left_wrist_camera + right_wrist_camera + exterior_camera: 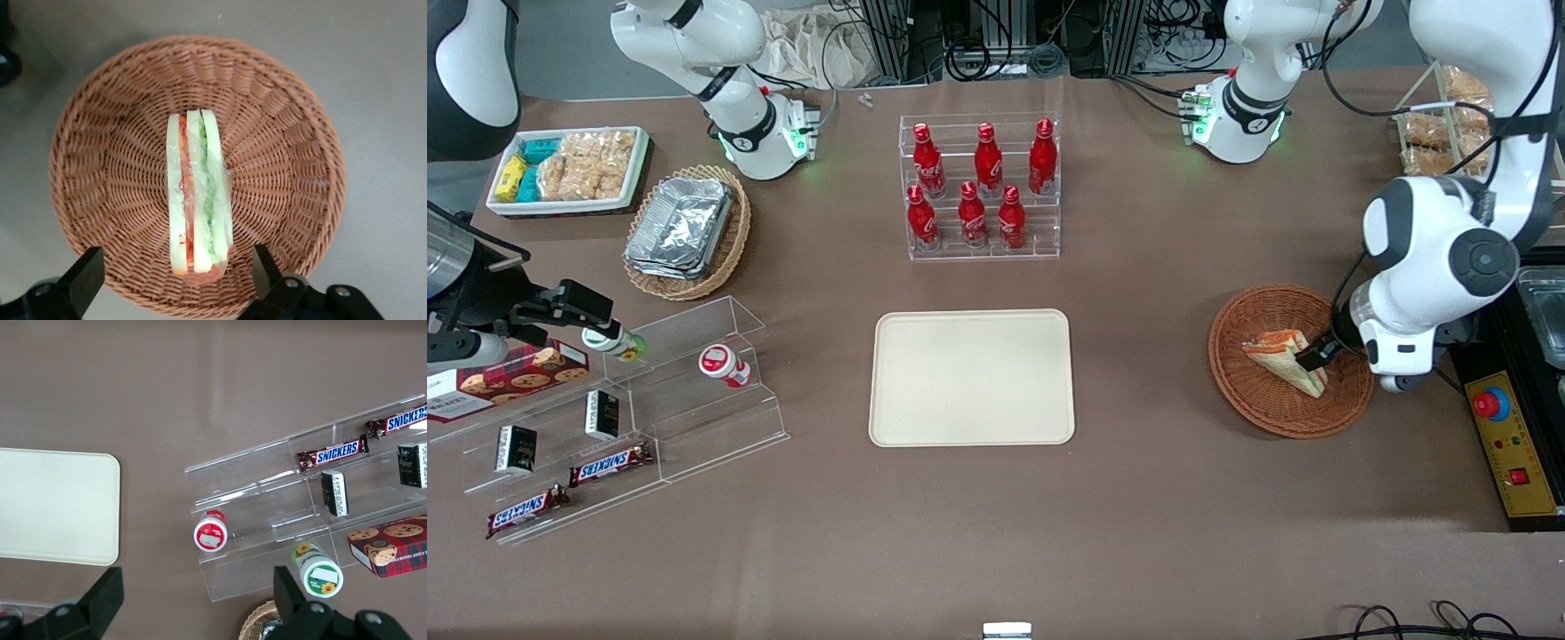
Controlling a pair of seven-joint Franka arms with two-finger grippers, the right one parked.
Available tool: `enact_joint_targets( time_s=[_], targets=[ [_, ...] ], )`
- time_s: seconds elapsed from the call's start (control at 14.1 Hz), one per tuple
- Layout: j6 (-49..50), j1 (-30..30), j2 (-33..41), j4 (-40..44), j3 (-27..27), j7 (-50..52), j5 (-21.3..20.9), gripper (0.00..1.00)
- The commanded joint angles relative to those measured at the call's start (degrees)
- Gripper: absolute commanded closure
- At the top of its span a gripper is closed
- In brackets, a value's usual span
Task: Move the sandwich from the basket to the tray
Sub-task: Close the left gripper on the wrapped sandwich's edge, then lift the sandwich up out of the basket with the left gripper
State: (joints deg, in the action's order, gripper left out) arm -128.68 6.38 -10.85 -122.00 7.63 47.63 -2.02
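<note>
The gripper's (175, 283) two dark fingers (83, 277) stand spread wide, one on each side of the sandwich (198, 193), with clear gaps between their tips and the bread; they hold nothing and touch nothing that can be seen. In the wrist view the sandwich stands on edge in the middle of the basket (280, 133), its white bread slices sandwiching an orange-red layer and a green layer, all in clear wrap. In the front view the gripper (1316, 356) hangs well above the basket (1263, 391) and the sandwich (1285, 357), on the side toward the working arm's end of the table. The basket sits on the brown table (1138, 498), well apart from the tray (972, 377), which lies flat near the table's middle, toward the parked arm's end from the basket. Farther from the front camera than the tray stands a clear rack of red bottles (978, 187). Toward the parked arm's end lie a tan wicker basket of foil containers (685, 229) and a stepped clear shelf (631, 418) with snack bars and small jars.
</note>
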Motion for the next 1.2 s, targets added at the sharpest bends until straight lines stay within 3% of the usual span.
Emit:
enact_joint_targets(
  time_s=[0.0,0.28,0.43,0.57,0.85,0.99,1.13],
  targets=[
    [-6.8,0.0,0.0,-4.8,0.1,3.9,0.4,0.02],
    [-10.6,0.0,-2.7,-4.7,0.1,6.5,0.4,0.03],
    [-11.0,0.0,-3.0,-4.7,0.1,7.1,0.4,0.10],
    [-11.6,0.0,-3.8,-4.7,0.1,7.6,0.4,0.23],
    [-11.2,-0.1,-3.5,-4.5,0.5,10.5,0.2,0.69],
    [-5.8,-0.1,-2.3,-2.5,1.5,12.2,-0.1,0.79],
    [2.0,-0.2,-0.2,1.5,2.5,13.2,-0.2,0.82]
  ],
)
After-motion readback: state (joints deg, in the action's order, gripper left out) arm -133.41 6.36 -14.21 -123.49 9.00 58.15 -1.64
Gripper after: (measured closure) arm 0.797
